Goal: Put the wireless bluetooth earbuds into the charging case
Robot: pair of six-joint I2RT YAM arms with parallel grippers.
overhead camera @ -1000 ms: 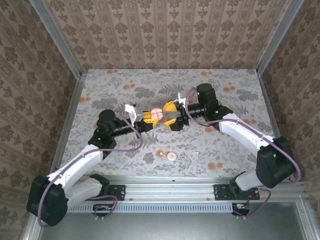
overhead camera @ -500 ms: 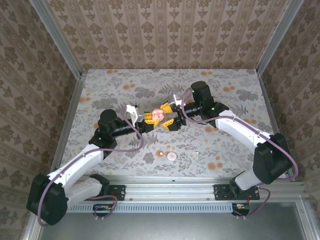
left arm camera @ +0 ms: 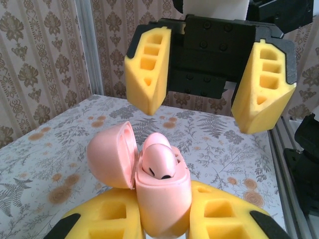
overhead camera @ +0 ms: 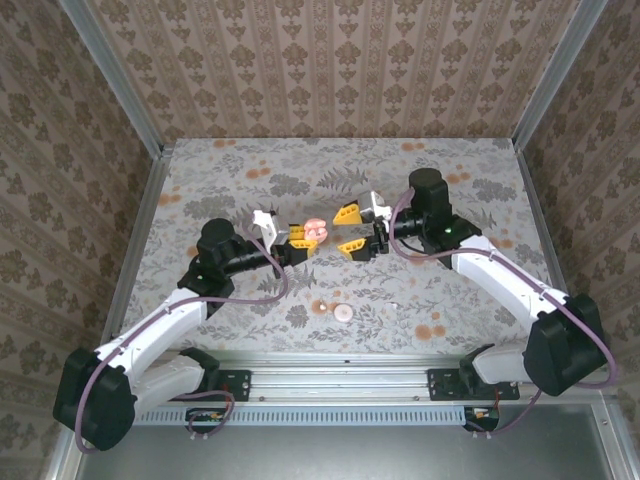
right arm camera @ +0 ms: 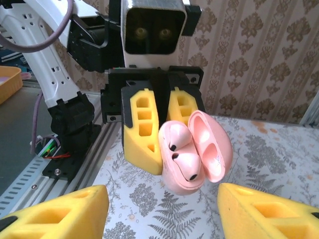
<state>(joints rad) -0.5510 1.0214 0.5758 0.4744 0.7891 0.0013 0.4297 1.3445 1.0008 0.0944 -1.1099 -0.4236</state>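
While clamped on the open charging case (left arm camera: pixel 162 194), left hand (overhead camera: pixel 299 239) outstretched mid-table, right hand (overhead camera: pixel 349 230) opposite, fingers (overhead camera: pixel 347 212) apart.

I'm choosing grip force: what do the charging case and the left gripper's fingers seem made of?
Charging case: apparently hard plastic, smooth satin pink, soft highlights. Left gripper fingers: matte yellow, with hollow ribbed pockets; printed plastic or rubber, can't tell which.

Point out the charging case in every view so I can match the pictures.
Top external: charging case near picture centre.
Left wrist: bottom centre, lid swung open to the left.
Right wrist: centre, lid open to the right.
Shared landmark: the left gripper, its yellow fingers clamping the case.
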